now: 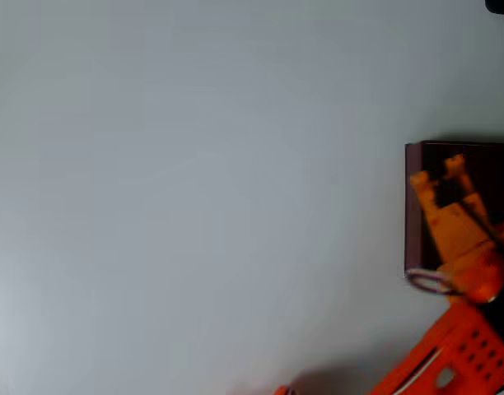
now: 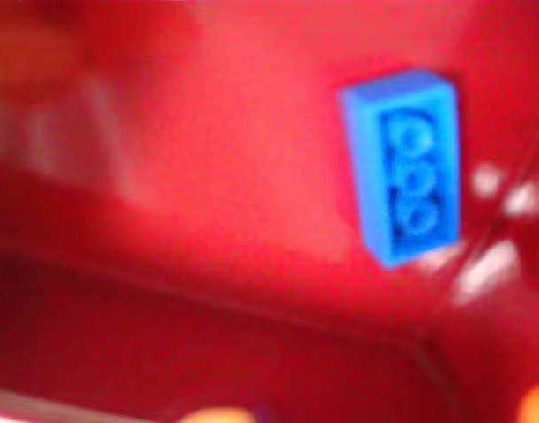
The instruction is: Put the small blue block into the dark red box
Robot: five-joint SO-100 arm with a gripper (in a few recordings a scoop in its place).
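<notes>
The table (image 1: 194,189), a plain pale grey surface, takes up most of the overhead view, evenly lit, with no other objects on the part you can see. At its right edge sits the dark red box (image 1: 413,206), partly cut off by the frame, its interior very dark from above. Your orange arm reaches over it, and the gripper (image 1: 437,171) hangs above the box's opening with its two fingers only slightly apart and nothing between them.

In the wrist view the small blue block (image 2: 403,163) lies on the red floor of the box (image 2: 208,176), upper right of the picture, hollow underside turned up (three round sockets show), near a corner where bright reflections fall. It appears to rest free of the fingers.

The placing looks done, so the step in hand is the withdrawal. You do it well by keeping the jaws parted and lifting straight up until the fingertips clear the walls, and only then swinging away; a sideways move begun low could catch the near wall and shift the box.
</notes>
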